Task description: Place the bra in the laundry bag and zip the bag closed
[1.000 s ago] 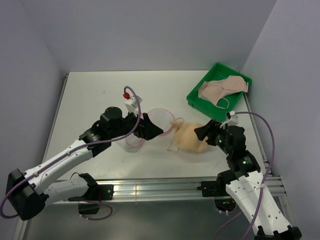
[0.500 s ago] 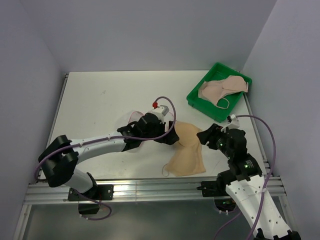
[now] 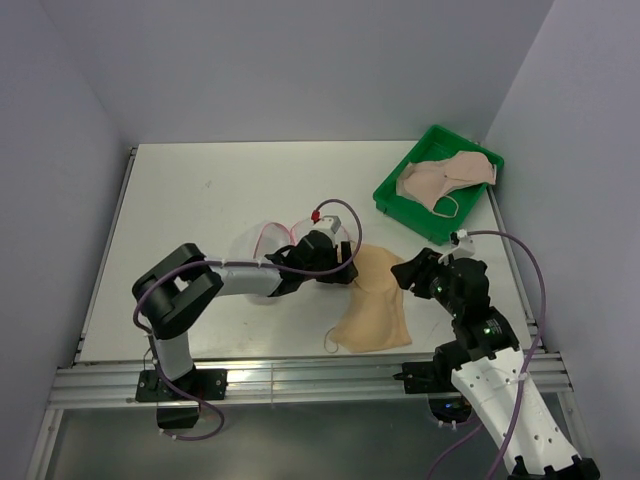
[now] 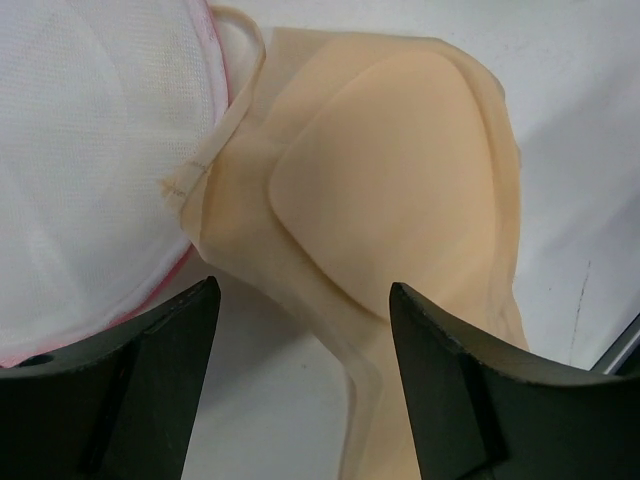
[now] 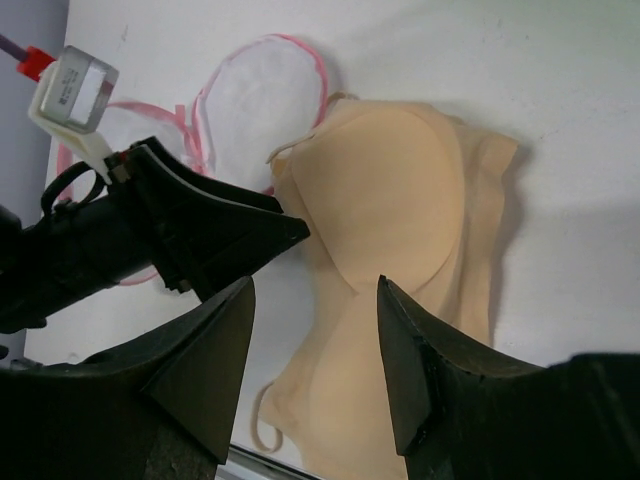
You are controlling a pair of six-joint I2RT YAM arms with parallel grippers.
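The peach-beige bra [image 3: 372,305] lies spread flat on the table, cups up, one strap curling at its near left corner. It also shows in the left wrist view [image 4: 400,180] and the right wrist view [image 5: 385,220]. The white mesh laundry bag [image 3: 262,245] with pink zipper trim lies just left of it, open, touching the bra's far left corner [image 4: 90,150]; in the right wrist view it shows at the top [image 5: 265,95]. My left gripper [image 3: 345,268] hovers open and empty over the bra's left edge [image 4: 305,380]. My right gripper [image 3: 405,272] is open and empty above the bra's right side [image 5: 315,370].
A green plastic tray [image 3: 392,190] stands at the far right and holds another pale pink garment [image 3: 445,178]. The left arm lies across the table's middle, over part of the bag. The table's near edge rail runs just below the bra.
The bra went from a bunched lump near the right gripper to lying spread flat. The left arm swung right to the bra's left edge, then folded its elbow, still covering part of the bag.
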